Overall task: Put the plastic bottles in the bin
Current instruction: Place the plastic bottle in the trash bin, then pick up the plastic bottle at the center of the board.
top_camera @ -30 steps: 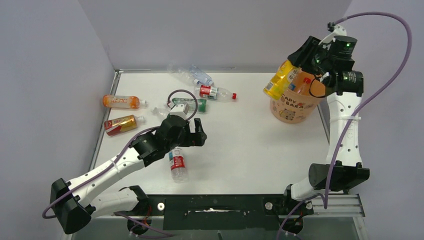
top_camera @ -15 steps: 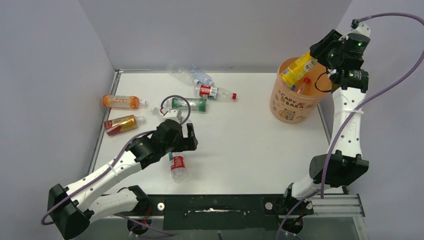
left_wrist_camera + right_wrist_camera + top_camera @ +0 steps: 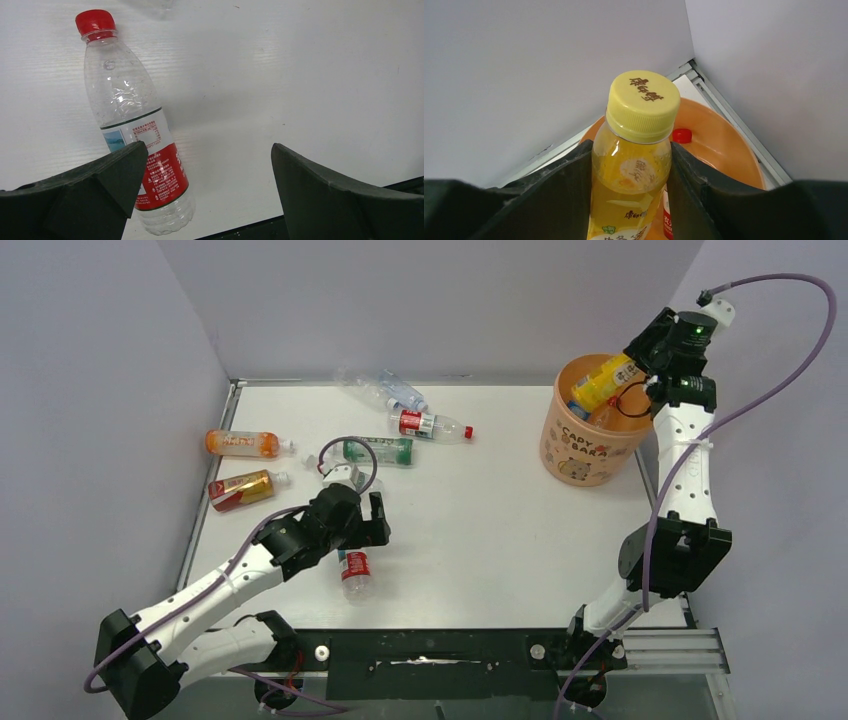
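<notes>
My right gripper (image 3: 630, 365) is opening around a yellow bottle (image 3: 603, 384) with a yellow cap (image 3: 642, 102) and holds it tilted over the open top of the pale-orange bin (image 3: 588, 445). A red-capped bottle (image 3: 681, 135) stands inside the bin (image 3: 724, 150). My left gripper (image 3: 368, 530) is open just above a clear bottle with a red label (image 3: 355, 572). In the left wrist view that bottle (image 3: 135, 125) lies on the table with its base beside the left finger (image 3: 100, 185), and the gripper (image 3: 209, 150) is empty.
Several bottles lie on the table's far left half: an orange one (image 3: 240, 443), one with a red and gold label (image 3: 240, 490), a green-labelled one (image 3: 378, 450), a red-labelled one (image 3: 430, 425) and a blue-labelled one (image 3: 397, 392). Walls close three sides.
My right arm carried the yellow bottle from over the bin's left rim to above its opening. My left gripper moved left and nearer, down over the red-labelled bottle.
</notes>
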`<state>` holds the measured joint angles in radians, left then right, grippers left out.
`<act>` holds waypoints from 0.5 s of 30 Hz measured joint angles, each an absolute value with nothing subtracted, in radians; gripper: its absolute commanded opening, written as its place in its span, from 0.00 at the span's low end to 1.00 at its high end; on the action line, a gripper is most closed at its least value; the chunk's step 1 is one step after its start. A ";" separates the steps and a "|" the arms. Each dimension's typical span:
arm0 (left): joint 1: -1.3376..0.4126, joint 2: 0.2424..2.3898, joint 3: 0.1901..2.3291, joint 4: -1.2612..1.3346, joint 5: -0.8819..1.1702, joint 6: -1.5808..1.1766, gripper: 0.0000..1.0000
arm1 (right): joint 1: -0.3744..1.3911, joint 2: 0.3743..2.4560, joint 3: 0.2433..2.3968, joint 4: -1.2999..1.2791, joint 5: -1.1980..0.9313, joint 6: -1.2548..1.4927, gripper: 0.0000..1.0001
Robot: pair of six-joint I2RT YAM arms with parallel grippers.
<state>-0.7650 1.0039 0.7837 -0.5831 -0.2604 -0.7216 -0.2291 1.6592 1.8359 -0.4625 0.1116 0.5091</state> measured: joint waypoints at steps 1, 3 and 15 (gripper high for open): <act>-0.764 1.005 0.782 -0.583 -0.260 -0.722 0.98 | -0.229 1.667 1.836 -0.458 0.118 0.509 0.61; -0.764 1.008 0.779 -0.582 -0.258 -0.722 0.98 | -0.229 1.686 1.836 -0.455 0.123 0.513 0.68; -0.748 1.016 0.719 -0.574 -0.258 -0.748 0.98 | -0.225 1.721 1.777 -0.451 0.120 0.509 0.87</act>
<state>-0.7475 1.0161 0.7193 -0.5739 -0.2577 -0.7479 -0.2253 1.7214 1.7771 -0.4507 0.1196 0.5095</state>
